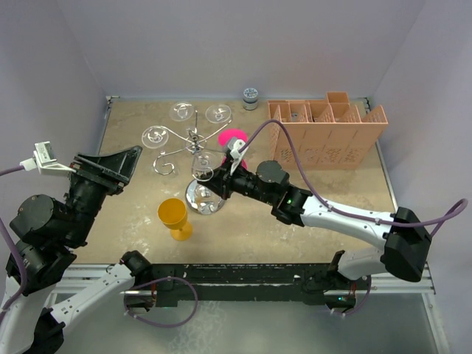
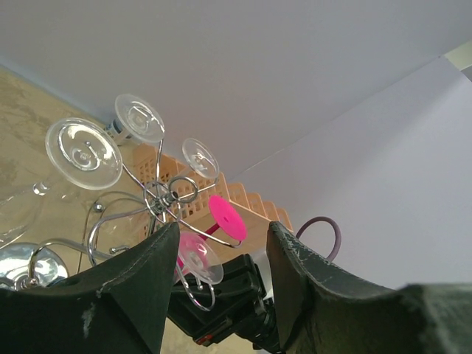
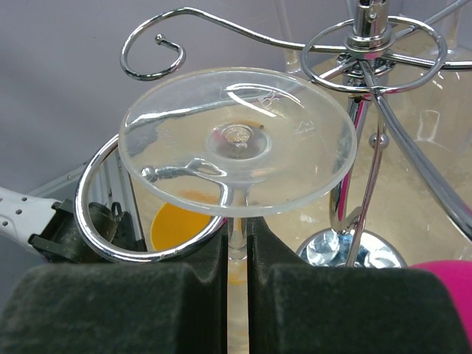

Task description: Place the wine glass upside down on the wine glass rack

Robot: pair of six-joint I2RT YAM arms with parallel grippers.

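Standing just left of centre in the overhead view was one shiny silver wire wine glass rack [image 1: 193, 137], with a round mirrored base, a central post and curled scroll arms. It rested on a tan mottled table [image 1: 346, 193].

Six drinking vessels were visible. Four were clear, one was pink and one was yellow. Three clear plastic glasses [image 1: 183, 111] hung foot-up on scroll arms towards the top and left of the rack. One bright pink glass [image 1: 234, 139] hung foot-up on the rack's right side.

The fourth clear vessel, the clear wine glass [image 3: 237, 140], was upside down at the lower side of the rack, its round foot on top. The right gripper [image 3: 236, 247] reached in from the lower right of the overhead view, and its dark padded fingers [image 3: 133, 302] were clamped on the thin stem. The foot sat just above a curled wire loop. Whether it rested on the wire could not be told.

One yellow goblet [image 1: 175, 217] stood upright on the table below and left of the rack, its open mouth facing up.

The left gripper [image 1: 122, 168] was at the left of the overhead view, its fingers spread apart, gripping nothing and pointing towards the rack.

One orange-pink slotted box [image 1: 328, 133] with several open compartments stood at the upper right. One small grey lidded jar [image 1: 251, 97] stood by the back wall, just left of the box.
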